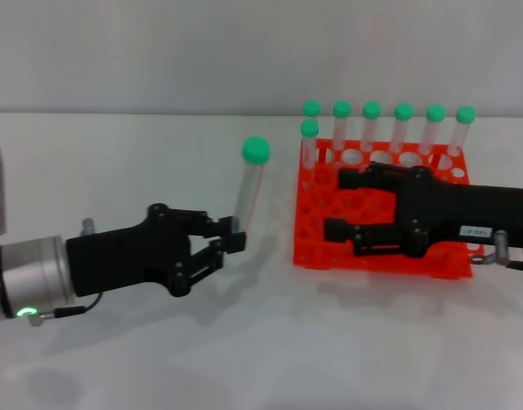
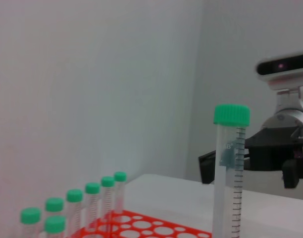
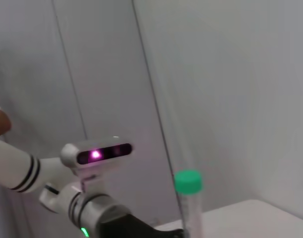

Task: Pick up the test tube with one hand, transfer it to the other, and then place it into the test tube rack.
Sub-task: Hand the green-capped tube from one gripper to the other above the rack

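My left gripper, black and unlabelled, is shut on the lower end of a test tube and holds it upright above the table, left of the rack. Its green cap is on top. The tube also shows in the left wrist view and the right wrist view. My right gripper, black with a small white label, is open and hovers over the orange test tube rack, its fingers pointing toward the held tube. The rack also shows in the left wrist view.
Several green-capped tubes stand in the rack's far row, with one just in front at the left corner. They also show in the left wrist view. The white table lies all around.
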